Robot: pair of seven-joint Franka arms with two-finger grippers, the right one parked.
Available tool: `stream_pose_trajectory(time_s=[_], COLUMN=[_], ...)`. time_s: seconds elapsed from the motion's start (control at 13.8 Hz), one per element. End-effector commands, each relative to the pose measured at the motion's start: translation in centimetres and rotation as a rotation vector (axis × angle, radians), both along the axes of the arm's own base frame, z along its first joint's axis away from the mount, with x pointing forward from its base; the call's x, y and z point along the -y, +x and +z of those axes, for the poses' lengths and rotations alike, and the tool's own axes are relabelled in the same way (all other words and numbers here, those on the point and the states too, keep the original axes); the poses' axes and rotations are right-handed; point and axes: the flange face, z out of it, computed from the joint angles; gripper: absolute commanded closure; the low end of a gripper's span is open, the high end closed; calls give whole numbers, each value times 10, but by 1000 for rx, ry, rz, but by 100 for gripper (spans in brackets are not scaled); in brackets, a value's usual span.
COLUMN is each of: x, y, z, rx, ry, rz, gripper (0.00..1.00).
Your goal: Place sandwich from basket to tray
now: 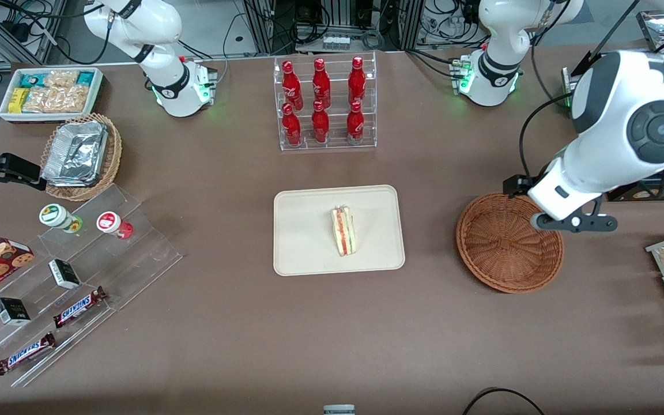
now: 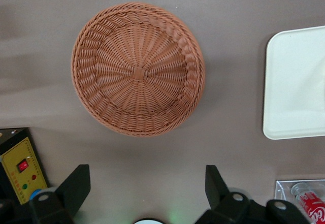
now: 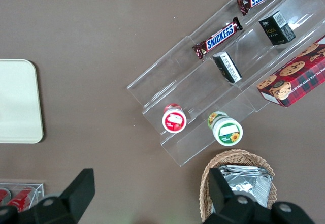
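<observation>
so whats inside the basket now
Nothing: the basket shows only bare weave in the wrist view. The open claw hangs above the table beside it. The sandwich lies on the tray. The arm covers a bit of rim in the front view.

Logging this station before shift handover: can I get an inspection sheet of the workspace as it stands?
Surface: brown table, no spills seen.
Job's things: sandwich lies on the tray; basket holds nothing.
Clutter: cola bottle rack, Snickers bars, foil containers, snack bin.
Grippers: left arm's claw open, above the table beside the basket.
Cables: black cable on the working arm.
Surroundings: cables and equipment past the table edge.
</observation>
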Motion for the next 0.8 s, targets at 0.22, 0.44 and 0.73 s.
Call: stream_pose_trajectory(time_s=[0.22, 0.44, 0.73], x=[-32, -63, -73], y=[-47, -59, -62], z=[25, 51, 74], rx=[2, 0, -9], ry=[16, -31, -35], rz=[12, 23, 37], gripper=[0, 0, 0])
